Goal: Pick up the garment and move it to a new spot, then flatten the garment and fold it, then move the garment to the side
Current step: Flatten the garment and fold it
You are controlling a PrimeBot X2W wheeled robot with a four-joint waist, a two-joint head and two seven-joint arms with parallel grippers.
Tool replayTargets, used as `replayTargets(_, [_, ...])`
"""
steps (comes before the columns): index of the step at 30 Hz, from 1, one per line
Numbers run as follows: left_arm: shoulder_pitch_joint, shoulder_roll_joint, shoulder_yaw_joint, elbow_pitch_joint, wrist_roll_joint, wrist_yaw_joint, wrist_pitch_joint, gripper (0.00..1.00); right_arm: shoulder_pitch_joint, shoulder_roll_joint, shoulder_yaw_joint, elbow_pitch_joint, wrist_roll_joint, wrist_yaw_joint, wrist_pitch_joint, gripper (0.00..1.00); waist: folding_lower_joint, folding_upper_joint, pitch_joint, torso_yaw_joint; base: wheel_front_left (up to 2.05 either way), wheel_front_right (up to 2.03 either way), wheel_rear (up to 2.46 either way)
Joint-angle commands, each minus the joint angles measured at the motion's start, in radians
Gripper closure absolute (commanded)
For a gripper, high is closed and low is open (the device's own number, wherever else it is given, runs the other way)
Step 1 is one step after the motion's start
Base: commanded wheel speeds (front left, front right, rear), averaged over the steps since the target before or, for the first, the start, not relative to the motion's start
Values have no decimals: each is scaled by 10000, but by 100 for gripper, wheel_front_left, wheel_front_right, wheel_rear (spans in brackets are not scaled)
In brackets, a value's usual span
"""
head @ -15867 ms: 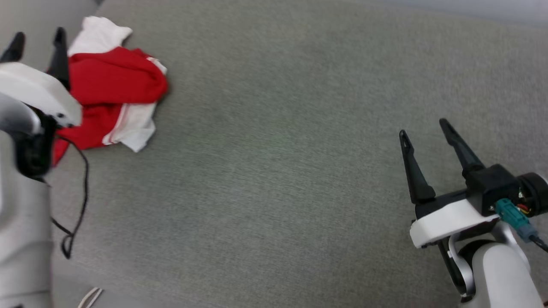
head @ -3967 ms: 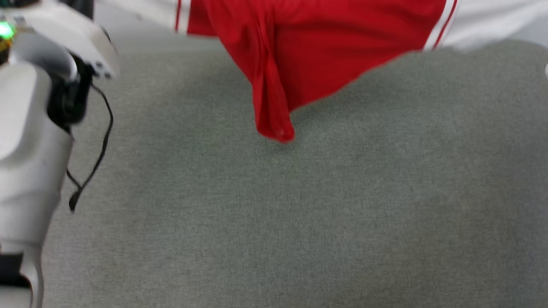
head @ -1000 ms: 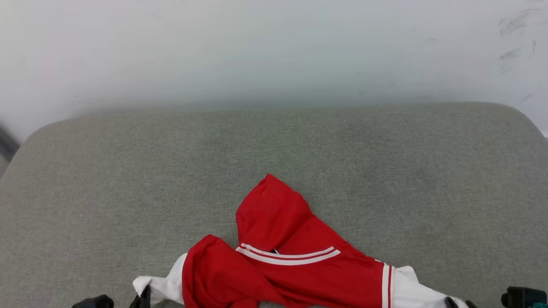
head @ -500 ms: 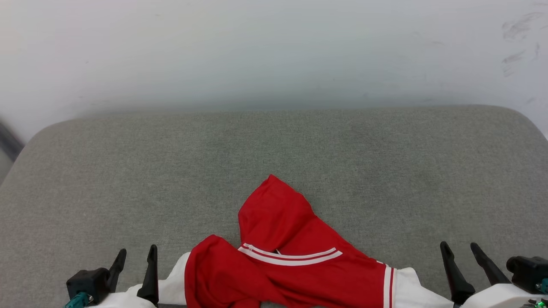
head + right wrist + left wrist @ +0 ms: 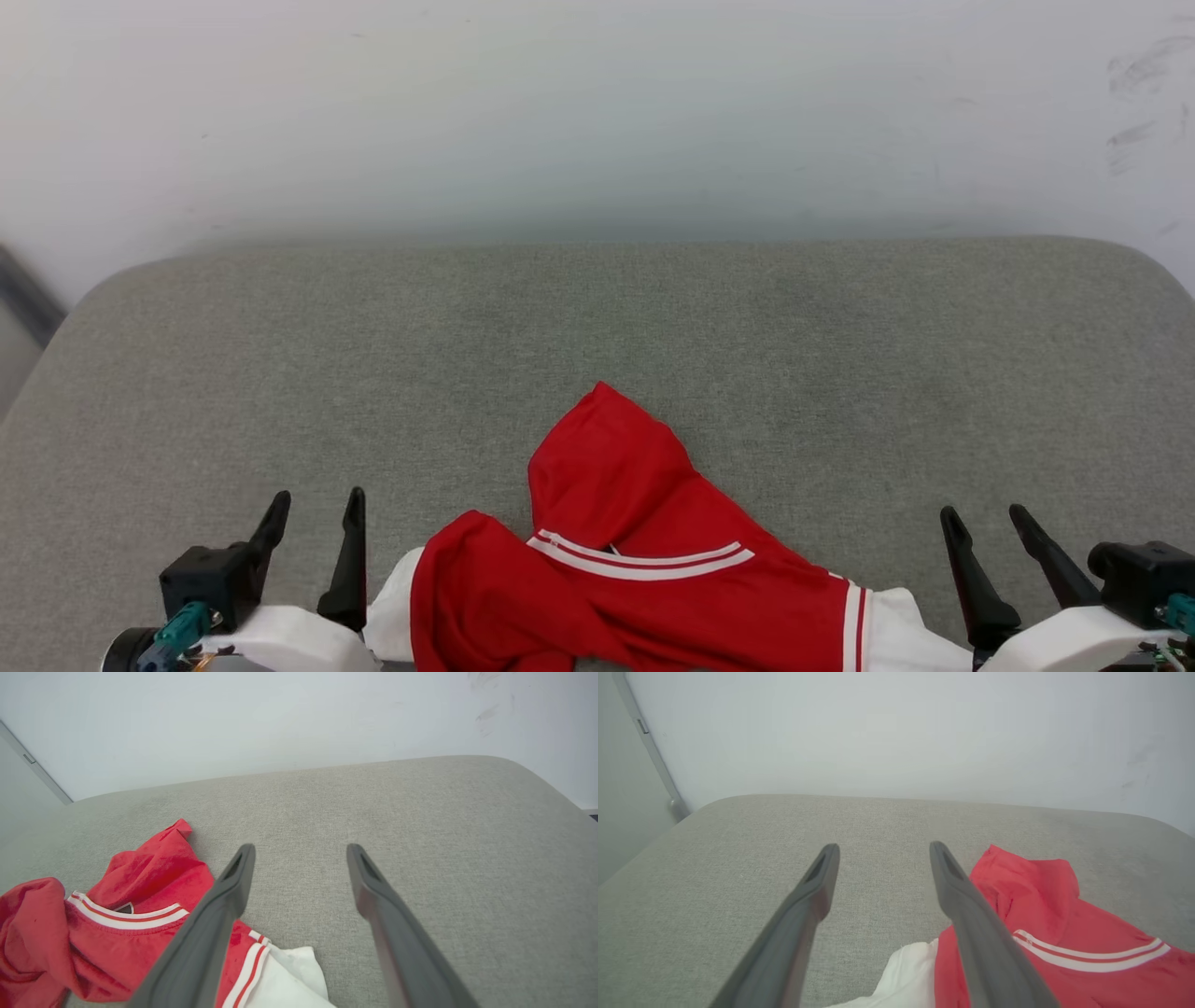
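The garment (image 5: 635,569), a red T-shirt with white sleeves and striped neckline trim, lies crumpled near the front edge of the grey cushion (image 5: 597,317). My left gripper (image 5: 316,509) stands open just left of its white sleeve, nothing between the fingers. My right gripper (image 5: 982,523) is open to the right of the other sleeve, also holding nothing. The left wrist view has the garment (image 5: 1045,933) to the right of the left gripper (image 5: 883,851). In the right wrist view the garment (image 5: 117,914) lies left of the right gripper (image 5: 301,851).
A pale wall (image 5: 597,112) rises behind the cushion's rounded back edge. A grey strip (image 5: 649,746) runs down the wall at the far left. Bare grey fabric stretches behind and to both sides of the shirt.
Both grippers have opened, let go of the garment's sleeves and risen into the head view. The garment stays lying at the front of the cushion.
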Motion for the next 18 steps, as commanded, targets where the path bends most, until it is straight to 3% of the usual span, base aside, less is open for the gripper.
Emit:
replayTargets(1, [-79,95,-87,-178,-59,-59,284,0,76,28,21,-116,-86,-7,17,0,-1,-1,30,-1,0,0,0])
replayTargets(8, [-1094,724,-1003,-239,-925,-1073,3579,0,-129,-120,196,-519,-220,-7,94,0,-1,-1,301,-104,0,0,0])
replayTargets(18, [-2381,1225,-1513,1259,-1962,-1792,6566,0,-516,0,577,-1024,-424,-7,-19,0,-1,-1,1092,-531,0,0,0])
